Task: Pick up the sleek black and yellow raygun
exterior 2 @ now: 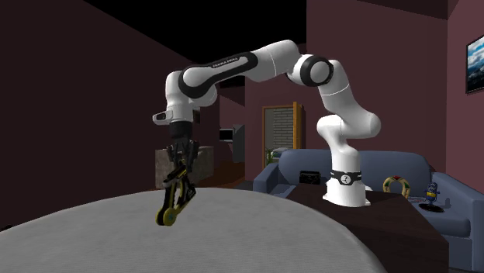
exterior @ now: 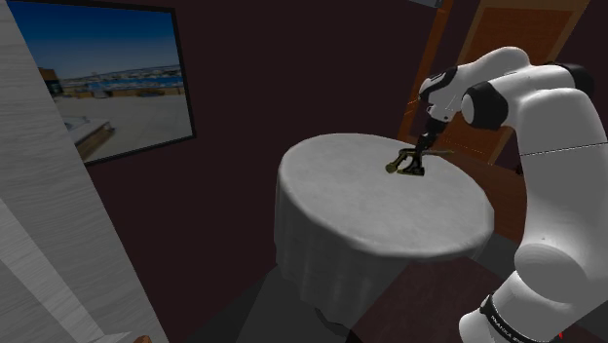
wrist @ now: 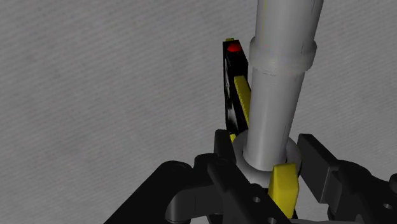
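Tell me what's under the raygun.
The round grey tablecloth lies under the raygun, which the gripper clasps. Whether its lower tip touches the cloth cannot be told. The cloth hides whatever it covers.

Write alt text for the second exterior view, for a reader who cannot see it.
A white robot arm reaches down over a grey-clothed table, its black claw closed on a black and yellow raygun whose lower end is near the cloth. A blue sofa stands behind, against maroon walls.
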`<state>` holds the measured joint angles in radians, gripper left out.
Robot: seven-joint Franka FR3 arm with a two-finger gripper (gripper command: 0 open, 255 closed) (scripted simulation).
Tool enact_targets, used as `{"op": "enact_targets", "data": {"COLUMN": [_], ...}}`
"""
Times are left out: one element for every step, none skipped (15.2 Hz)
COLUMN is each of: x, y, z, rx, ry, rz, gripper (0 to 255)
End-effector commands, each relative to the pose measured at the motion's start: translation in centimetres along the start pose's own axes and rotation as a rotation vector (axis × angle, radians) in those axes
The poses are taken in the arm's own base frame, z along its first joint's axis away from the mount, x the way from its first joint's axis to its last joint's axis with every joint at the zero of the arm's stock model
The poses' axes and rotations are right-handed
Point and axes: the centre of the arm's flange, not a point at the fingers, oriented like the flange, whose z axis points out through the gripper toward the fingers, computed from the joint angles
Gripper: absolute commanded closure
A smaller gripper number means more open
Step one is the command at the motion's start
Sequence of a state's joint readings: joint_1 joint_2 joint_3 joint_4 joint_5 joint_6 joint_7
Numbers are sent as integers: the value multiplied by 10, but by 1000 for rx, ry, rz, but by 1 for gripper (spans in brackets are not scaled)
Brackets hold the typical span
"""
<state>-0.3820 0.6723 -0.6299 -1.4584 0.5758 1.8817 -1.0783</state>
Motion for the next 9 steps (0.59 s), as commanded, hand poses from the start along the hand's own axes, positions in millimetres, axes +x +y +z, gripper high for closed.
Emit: {"op": "enact_targets", "data": {"x": [1,1,1,2,2,3,3,3,3], "y": [-3,-4,-5,-6,-7,-7,-8,-9,-9], "z": [-12,-17,-22,-27,-33,-38,-43,-44,-44], "rx": [0,0,0,0,0,0,0,0,0], "ry": [0,0,0,0,0,0,0,0,0], "rz": [0,0,0,0,0,0,0,0,0], "gripper": [255,255,255,255,255,255,255,255,255]}}
